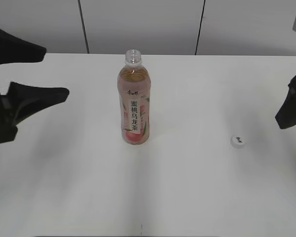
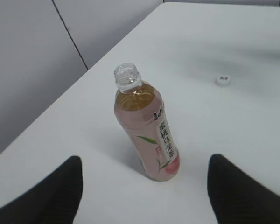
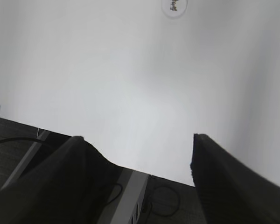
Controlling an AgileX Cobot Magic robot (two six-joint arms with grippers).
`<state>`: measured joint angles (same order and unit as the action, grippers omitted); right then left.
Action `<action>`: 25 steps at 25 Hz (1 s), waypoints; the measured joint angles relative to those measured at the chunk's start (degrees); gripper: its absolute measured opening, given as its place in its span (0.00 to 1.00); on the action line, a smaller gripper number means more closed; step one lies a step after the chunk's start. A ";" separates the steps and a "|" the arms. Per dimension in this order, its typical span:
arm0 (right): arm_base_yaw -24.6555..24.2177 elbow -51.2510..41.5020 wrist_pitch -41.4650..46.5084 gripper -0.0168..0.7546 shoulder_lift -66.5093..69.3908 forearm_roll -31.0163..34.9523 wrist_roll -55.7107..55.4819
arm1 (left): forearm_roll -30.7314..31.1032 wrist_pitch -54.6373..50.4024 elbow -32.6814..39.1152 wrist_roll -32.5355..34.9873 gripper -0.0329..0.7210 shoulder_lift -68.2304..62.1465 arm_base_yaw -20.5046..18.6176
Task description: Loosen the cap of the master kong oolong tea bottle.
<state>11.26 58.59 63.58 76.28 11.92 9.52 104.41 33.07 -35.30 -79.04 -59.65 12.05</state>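
The master kong oolong tea bottle [image 1: 134,101] stands upright mid-table with its neck open and no cap on it; it also shows in the left wrist view [image 2: 147,128]. The white cap [image 1: 238,140] lies flat on the table to the bottle's right, also in the left wrist view [image 2: 222,80] and at the top of the right wrist view [image 3: 173,6]. My left gripper [image 1: 52,71] is open and empty, well left of the bottle; its fingers [image 2: 142,182] frame the bottle base. My right gripper [image 1: 292,106] is open and empty at the right edge, its fingers [image 3: 137,144] over the table edge.
The white table [image 1: 187,187] ends at a grey panelled wall [image 1: 143,24] behind. In the right wrist view the table's edge [image 3: 84,135] shows with dark floor and cables below.
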 joint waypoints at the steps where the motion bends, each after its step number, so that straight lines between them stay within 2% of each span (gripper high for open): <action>1: 0.00 -0.05 -0.81 0.71 0.00 0.05 0.00 | 0.00 -1.45 0.00 2.69 0.71 -0.63 1.21; 4: 0.00 -0.05 -1.46 0.71 0.69 0.10 0.19 | 0.00 -9.53 0.00 10.49 0.70 -3.08 5.87; 7: 0.00 -0.12 -1.71 0.71 1.32 0.00 0.42 | -0.15 -19.73 0.06 13.79 0.69 -5.12 8.74; 10: 0.00 -0.12 -2.49 0.71 1.40 -0.14 0.49 | -7.29 -29.28 0.06 14.48 0.68 -5.36 9.25; 13: 0.00 -0.12 -2.55 0.71 1.40 -0.41 0.60 | -22.36 -40.87 0.06 15.06 0.68 -4.54 9.19; 16: 0.00 -0.12 -2.66 0.71 1.43 -0.47 0.64 | -37.90 -46.21 0.06 21.36 0.68 -2.68 8.99; 17: 0.00 -0.12 -2.66 0.71 1.43 -0.47 0.64 | -44.09 -46.83 0.06 25.74 0.68 -1.76 8.99; 19: 0.00 -0.12 -2.47 0.71 1.49 -0.47 1.00 | -61.11 -47.59 0.06 36.19 0.68 0.19 8.99; 22: 0.00 -0.12 -1.48 0.71 1.49 -0.47 1.47 | -83.76 -50.88 0.06 56.58 0.68 3.73 8.99; 24: 0.00 -0.12 -0.76 0.71 0.99 -0.53 1.54 | -95.76 -55.22 0.06 67.42 0.68 6.86 8.99; 25: 0.00 -0.12 -0.41 0.71 0.29 -0.53 1.55 | -99.61 -58.02 0.06 72.21 0.68 8.34 8.99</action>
<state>11.26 58.48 63.17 76.57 11.39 11.08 4.80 -24.95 -35.24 -6.83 -51.31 21.04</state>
